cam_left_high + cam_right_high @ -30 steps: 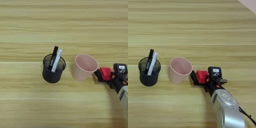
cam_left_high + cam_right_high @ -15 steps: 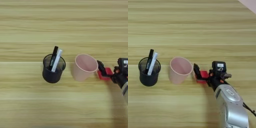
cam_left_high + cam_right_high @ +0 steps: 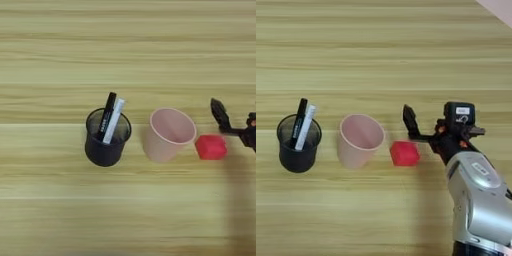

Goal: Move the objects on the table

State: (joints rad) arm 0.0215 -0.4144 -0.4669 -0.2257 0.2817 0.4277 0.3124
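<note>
Silver forearm (image 3: 478,200) enters from bottom right. Red block (image 3: 404,153) rests on the surface (image 3: 381,50), just right of pink cup (image 3: 359,140), free of the gripper (image 3: 418,134), whose fingers are spread wide. Left: black mesh cup (image 3: 298,150) holds black marker (image 3: 299,122) and white marker (image 3: 306,126), both leaning

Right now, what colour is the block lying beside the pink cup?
Red; the block shows best in the right eye view.
</note>
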